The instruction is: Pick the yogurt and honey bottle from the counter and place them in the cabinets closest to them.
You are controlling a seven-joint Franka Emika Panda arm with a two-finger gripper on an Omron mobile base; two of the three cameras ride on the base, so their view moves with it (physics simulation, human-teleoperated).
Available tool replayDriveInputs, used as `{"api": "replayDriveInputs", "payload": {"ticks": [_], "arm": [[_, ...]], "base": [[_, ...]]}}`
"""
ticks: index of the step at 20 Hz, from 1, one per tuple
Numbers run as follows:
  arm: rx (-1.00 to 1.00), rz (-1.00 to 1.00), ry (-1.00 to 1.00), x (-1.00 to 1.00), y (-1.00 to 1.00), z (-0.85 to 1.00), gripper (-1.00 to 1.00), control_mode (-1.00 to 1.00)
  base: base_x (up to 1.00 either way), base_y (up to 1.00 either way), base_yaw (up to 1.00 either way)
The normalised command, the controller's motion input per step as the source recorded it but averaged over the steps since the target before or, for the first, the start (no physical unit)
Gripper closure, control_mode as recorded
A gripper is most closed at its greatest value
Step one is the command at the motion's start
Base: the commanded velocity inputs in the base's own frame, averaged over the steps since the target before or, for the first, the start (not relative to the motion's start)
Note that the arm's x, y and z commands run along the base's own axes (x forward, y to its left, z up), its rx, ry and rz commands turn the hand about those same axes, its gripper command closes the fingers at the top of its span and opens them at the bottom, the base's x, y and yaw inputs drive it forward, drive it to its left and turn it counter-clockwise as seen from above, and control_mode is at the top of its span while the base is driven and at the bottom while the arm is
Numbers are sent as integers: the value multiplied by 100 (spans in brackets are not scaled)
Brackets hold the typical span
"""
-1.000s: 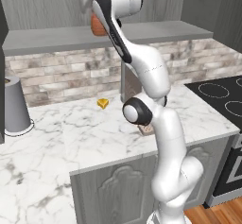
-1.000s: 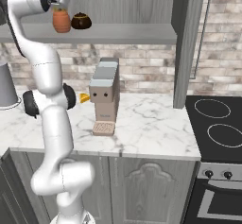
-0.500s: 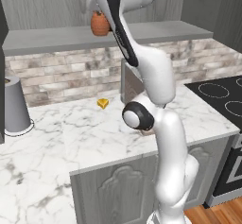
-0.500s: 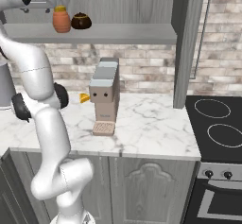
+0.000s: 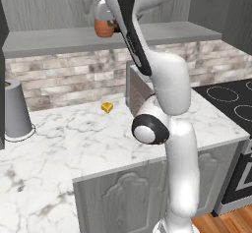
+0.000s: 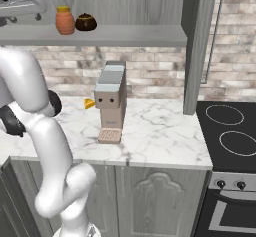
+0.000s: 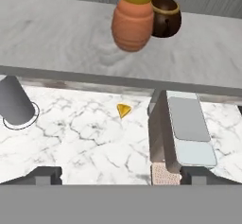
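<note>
The honey bottle [image 7: 133,20], amber-orange with a yellow cap, stands upright on the grey shelf base of the upper cabinets [image 7: 56,38]. It also stands out on that shelf in the right base view [image 6: 65,21] and the left base view [image 5: 103,28]. My gripper [image 7: 123,176] is open, pulled back from the bottle with nothing between its fingers. In the right base view the hand is high at the left, apart from the bottle. The white marble counter [image 7: 80,133] lies below. The yogurt is out of view.
A dark brown round pot [image 6: 86,22] sits just right of the bottle on the shelf. On the counter are a beige-brown coffee machine, a yellow wedge [image 6: 89,103] and a grey paper towel roll. A black stove [image 6: 230,131] lies to the right.
The hand has drawn back from the honey bottle, which stays standing on the shelf. The arm has swung away from the shelf.
</note>
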Motion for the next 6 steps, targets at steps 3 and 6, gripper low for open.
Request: {"api": "replayDriveInputs", "payload": {"ticks": [3, 6], "arm": [[0, -5, -22, -100, 0, -14, -100, -100], [0, -7, -23, -100, 2, -15, -100, -100]], "base": [[0, 0, 0], [0, 0, 0]]}}
